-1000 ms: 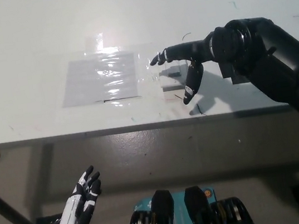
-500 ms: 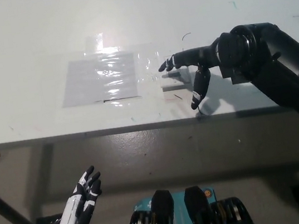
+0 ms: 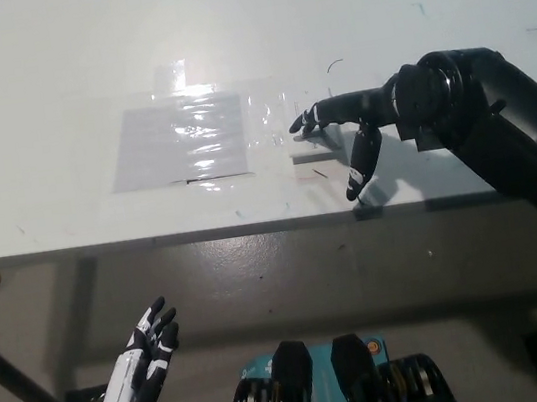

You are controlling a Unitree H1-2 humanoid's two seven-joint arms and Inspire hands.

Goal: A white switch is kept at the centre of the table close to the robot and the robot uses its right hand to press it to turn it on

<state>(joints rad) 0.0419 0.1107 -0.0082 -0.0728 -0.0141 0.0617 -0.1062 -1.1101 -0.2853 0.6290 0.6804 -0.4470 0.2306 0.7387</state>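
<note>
Over the last second I see my right hand (image 3: 354, 128) slide right, its fingers (image 3: 311, 116) spread wide, holding nothing. The white switch (image 3: 305, 148) on the counter (image 3: 52, 102) sits just beneath their tips, apparently unpressed. My left hand (image 3: 138, 374) rests open, low.

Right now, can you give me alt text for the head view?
The black right hand reaches fingers-spread over the white switch near the front edge of the white table, beside a taped clear plastic sheet. The white left hand rests open below the table.
</note>
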